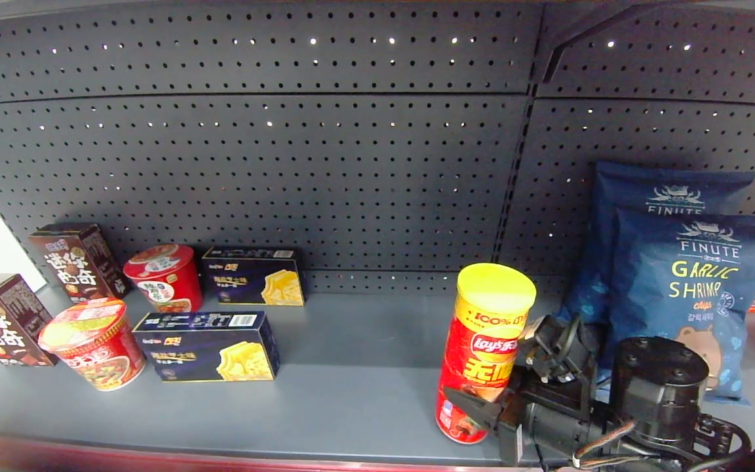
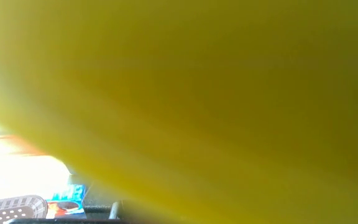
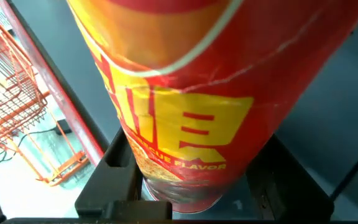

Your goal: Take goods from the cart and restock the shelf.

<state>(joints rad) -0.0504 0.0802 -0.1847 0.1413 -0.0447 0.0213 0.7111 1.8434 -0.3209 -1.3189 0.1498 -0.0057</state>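
A: Holding what, was the right end effector (image 1: 503, 377)?
B: It was closed on the chip can (image 1: 492, 328). That can stood on the shelf (image 1: 351, 393), just beside the blue bags (image 1: 692, 288).

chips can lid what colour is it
Yellow; the lid of the chips can shows best in the head view.

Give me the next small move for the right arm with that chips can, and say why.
Probably push the chips can a little deeper onto the shelf before letting go. The right gripper is shut on its lower part and the can stands upright, but its base looks close to the shelf's front edge. There is bare shelf behind it, beside the blue chip bags.
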